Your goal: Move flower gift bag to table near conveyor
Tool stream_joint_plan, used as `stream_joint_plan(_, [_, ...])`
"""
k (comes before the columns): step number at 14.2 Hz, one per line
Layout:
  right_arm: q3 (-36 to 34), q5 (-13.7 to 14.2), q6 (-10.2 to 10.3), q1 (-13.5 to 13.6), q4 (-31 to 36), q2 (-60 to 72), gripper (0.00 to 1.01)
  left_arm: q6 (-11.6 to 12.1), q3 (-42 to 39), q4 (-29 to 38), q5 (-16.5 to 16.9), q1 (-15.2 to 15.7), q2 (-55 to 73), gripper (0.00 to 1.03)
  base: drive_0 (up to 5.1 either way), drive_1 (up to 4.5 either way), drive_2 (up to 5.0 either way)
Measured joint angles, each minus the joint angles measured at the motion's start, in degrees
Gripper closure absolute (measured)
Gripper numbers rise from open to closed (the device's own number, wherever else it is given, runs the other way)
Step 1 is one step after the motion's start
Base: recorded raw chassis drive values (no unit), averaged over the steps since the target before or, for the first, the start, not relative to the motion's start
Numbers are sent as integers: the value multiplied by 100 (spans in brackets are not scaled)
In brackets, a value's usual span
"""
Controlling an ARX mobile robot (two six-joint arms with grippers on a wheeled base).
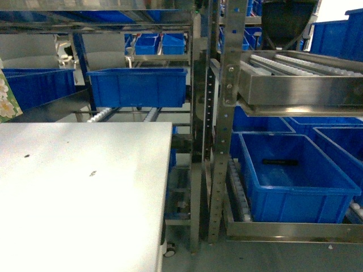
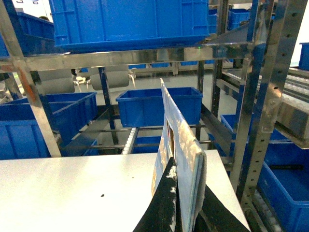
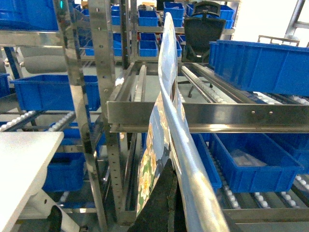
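In the left wrist view my left gripper (image 2: 176,175) is shut on the lower edge of a flat flower gift bag (image 2: 181,137). The bag stands upright and edge-on over the white table (image 2: 72,188), near its right side. In the right wrist view my right gripper (image 3: 172,170) is shut on a glossy flower gift bag (image 3: 147,162) with white blossoms, held upright in front of the conveyor (image 3: 203,82). The table's corner (image 3: 19,159) lies to its left. The head view shows the table (image 1: 79,198), the conveyor (image 1: 300,65) and a sliver of flower print (image 1: 7,99) at the left edge; neither gripper shows there.
Steel rack uprights (image 1: 218,141) stand between table and conveyor. Blue bins sit behind the table (image 1: 137,86) and under the conveyor (image 1: 292,178). A black office chair (image 3: 206,24) stands beyond the rollers. More roller tracks (image 2: 129,142) run behind the table.
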Motion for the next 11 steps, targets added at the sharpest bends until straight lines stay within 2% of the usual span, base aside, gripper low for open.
stream_joint_plan(11, [0, -2, 0, 0, 17, -9, 99, 0, 0, 7, 0, 0, -11, 101, -471, 89, 372])
